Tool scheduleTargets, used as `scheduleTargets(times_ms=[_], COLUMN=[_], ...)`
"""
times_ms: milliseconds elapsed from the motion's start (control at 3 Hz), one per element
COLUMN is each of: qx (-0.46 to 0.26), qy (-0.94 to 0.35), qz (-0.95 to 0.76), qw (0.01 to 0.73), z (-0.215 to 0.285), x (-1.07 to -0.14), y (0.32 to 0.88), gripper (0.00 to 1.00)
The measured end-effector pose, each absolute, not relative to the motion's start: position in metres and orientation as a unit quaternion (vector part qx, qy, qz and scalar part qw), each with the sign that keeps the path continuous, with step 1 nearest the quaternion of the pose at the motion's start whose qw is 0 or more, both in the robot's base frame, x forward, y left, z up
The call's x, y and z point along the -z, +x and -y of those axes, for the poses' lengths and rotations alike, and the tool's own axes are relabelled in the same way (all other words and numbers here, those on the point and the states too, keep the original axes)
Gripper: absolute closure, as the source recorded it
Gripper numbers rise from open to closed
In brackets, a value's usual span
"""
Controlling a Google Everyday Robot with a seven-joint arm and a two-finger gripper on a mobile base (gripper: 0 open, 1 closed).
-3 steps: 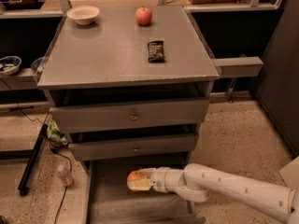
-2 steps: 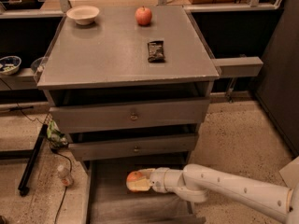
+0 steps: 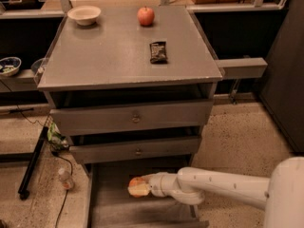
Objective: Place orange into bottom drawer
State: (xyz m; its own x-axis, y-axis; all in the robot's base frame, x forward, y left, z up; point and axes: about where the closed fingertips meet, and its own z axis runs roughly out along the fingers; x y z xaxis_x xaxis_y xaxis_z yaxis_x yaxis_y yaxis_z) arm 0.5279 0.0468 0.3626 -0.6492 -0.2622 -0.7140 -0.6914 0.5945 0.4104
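Orange (image 3: 136, 185) was held in gripper (image 3: 142, 188), clamped round it, low over pulled-out bottom drawer (image 3: 114, 215), approx mid-floor. Best bet imo: lower till fruit nearly touched, then release gently so it wouldn't roll

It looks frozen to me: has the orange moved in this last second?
No. The orange, at the gripper over the bottom drawer, stays below the middle drawer's knob.
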Motion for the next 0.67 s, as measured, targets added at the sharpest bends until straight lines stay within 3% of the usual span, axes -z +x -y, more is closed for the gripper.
scheduleTargets(times_ms=[667], qx=[-0.282], qy=[-0.243], qz=[-0.886], qw=[0.279], z=[-0.035], x=[-0.314], y=[0.541], gripper=[1.0])
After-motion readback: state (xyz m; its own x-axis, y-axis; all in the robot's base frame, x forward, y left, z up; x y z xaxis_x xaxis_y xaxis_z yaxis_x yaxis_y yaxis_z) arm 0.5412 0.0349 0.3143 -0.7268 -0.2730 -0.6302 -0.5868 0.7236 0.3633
